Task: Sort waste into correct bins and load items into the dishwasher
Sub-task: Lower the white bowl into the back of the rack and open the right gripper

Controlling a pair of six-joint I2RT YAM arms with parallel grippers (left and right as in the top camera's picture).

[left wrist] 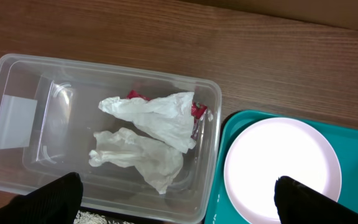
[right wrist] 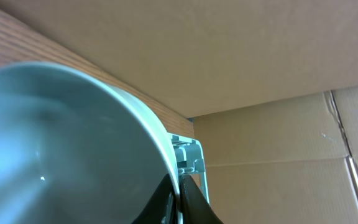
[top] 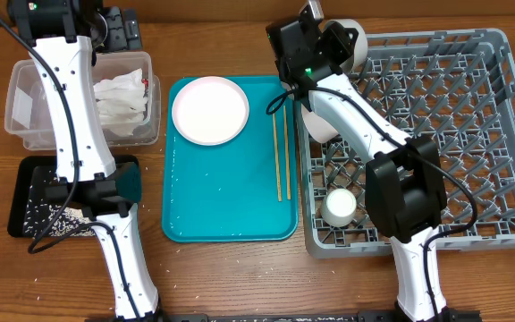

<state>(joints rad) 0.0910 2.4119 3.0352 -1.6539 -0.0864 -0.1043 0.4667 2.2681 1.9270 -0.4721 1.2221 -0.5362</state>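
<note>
My left gripper (left wrist: 178,205) hangs spread wide and empty over the clear tub (left wrist: 17,81), just left of the teal tray (top: 231,201). The crumpled napkins (left wrist: 157,124) lie in the tub. My right gripper (right wrist: 178,204) is pinched on the rim of a white bowl (right wrist: 61,143), above the dish rack (top: 481,116) to the tray's right. The small plate (top: 210,109) and chopsticks (top: 281,156) lie on the teal tray. The black tray (top: 14,201), speckled with rice grains (top: 38,219), sits to its left.

No writing to read anywhere, folks. The white sticker (left wrist: 12,122) on the clear tub (left wrist: 104,68) comes up blank, and the cardboard (right wrist: 260,62) in the right wrist view shows no legible print either.
</note>
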